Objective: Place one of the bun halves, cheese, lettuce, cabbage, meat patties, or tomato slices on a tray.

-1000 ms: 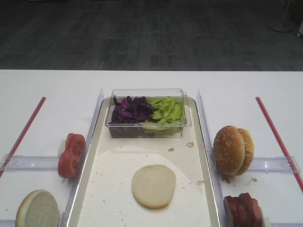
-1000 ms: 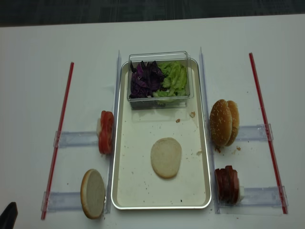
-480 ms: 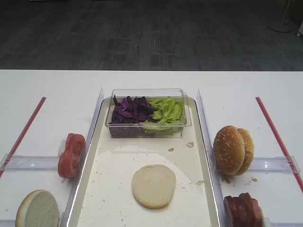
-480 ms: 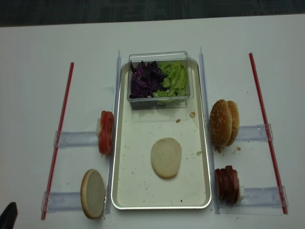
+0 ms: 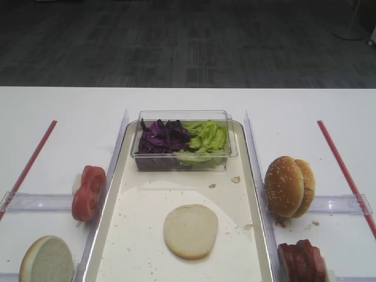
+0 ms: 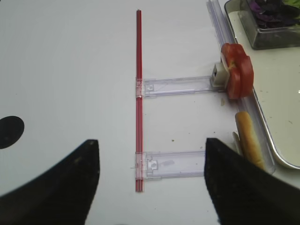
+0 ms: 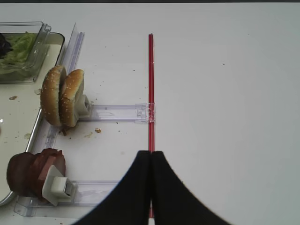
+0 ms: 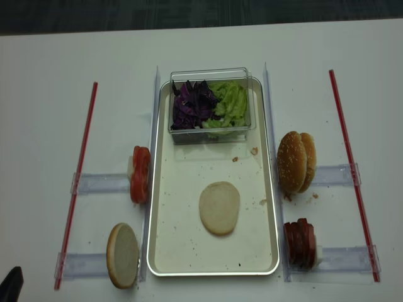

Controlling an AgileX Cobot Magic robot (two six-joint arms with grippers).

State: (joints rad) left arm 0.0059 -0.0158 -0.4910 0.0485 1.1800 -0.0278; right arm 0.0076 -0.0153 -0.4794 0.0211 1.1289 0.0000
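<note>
A pale bun half [image 5: 190, 231] lies flat on the cream floor of the tray [image 5: 147, 205]. Left of the tray a second bun half [image 5: 47, 261] stands on edge, with the tomato slices [image 5: 88, 192] behind it. The meat patties [image 5: 301, 261] stand on edge to the tray's right. Lettuce [image 5: 205, 138] and cabbage [image 5: 161, 136] fill a box at the tray's far end. No cheese shows. My left gripper [image 6: 151, 142] hangs open and empty over the table, left of the tomato slices [image 6: 238, 77]. My right gripper [image 7: 151, 153] is part open and empty, right of the meat patties [image 7: 33, 171].
A clear plastic box [image 5: 182, 114] holds the greens. Two sesame-seeded domed halves [image 5: 289, 185] stand on edge to the right of the tray. Red strips [image 5: 29, 164] [image 5: 343, 170] run along both sides of the table. Clear plastic rails [image 6: 178, 85] back the stacks of food.
</note>
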